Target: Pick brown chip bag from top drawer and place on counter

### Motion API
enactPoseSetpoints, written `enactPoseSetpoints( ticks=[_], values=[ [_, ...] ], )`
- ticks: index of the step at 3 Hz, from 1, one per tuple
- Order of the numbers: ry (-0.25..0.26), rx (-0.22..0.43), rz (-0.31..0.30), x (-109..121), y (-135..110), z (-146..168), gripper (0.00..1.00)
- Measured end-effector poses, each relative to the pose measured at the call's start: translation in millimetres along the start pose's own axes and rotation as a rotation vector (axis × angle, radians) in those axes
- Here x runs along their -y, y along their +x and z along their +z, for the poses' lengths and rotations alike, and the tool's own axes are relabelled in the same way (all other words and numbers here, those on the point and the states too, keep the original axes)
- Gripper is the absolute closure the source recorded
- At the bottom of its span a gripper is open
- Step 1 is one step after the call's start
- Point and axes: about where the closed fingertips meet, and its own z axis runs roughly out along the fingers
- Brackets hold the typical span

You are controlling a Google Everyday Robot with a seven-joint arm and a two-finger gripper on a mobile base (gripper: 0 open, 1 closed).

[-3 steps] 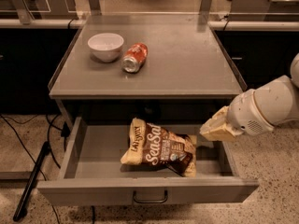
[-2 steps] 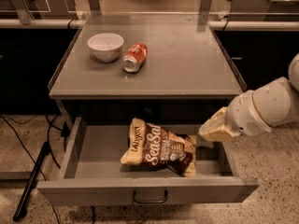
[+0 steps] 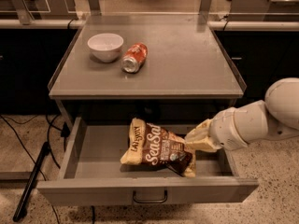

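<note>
The brown chip bag point(image 3: 156, 148) lies in the open top drawer point(image 3: 98, 160), right of its middle, with white "Sea Salt" lettering facing up. My gripper point(image 3: 195, 141) is low inside the drawer at the bag's right end, touching or nearly touching it. My white arm point(image 3: 261, 118) reaches in from the right. The bag still rests on the drawer floor. The counter point(image 3: 187, 64) above is a flat grey top with low clear side guards.
A white bowl point(image 3: 105, 46) and a red soda can point(image 3: 133, 58) lying on its side sit at the counter's back left. The drawer's dark pull handle point(image 3: 149, 199) faces front. Cables and a dark pole point(image 3: 30, 181) lie on the floor at left.
My gripper and arm have moved a little left and down, closer against the bag's right end. The bag has not moved.
</note>
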Motion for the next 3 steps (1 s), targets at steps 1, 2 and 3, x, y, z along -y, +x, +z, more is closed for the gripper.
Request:
enactPoseSetpoints(
  ticks=[1, 2, 3],
  values=[
    [0.002, 0.019, -0.037, -2, -4, 20, 0.73],
    [0.000, 0.014, -0.070, -1, -7, 36, 0.50],
    [-0.001, 0.002, -0.092, 2, -9, 47, 0.27]
  ],
)
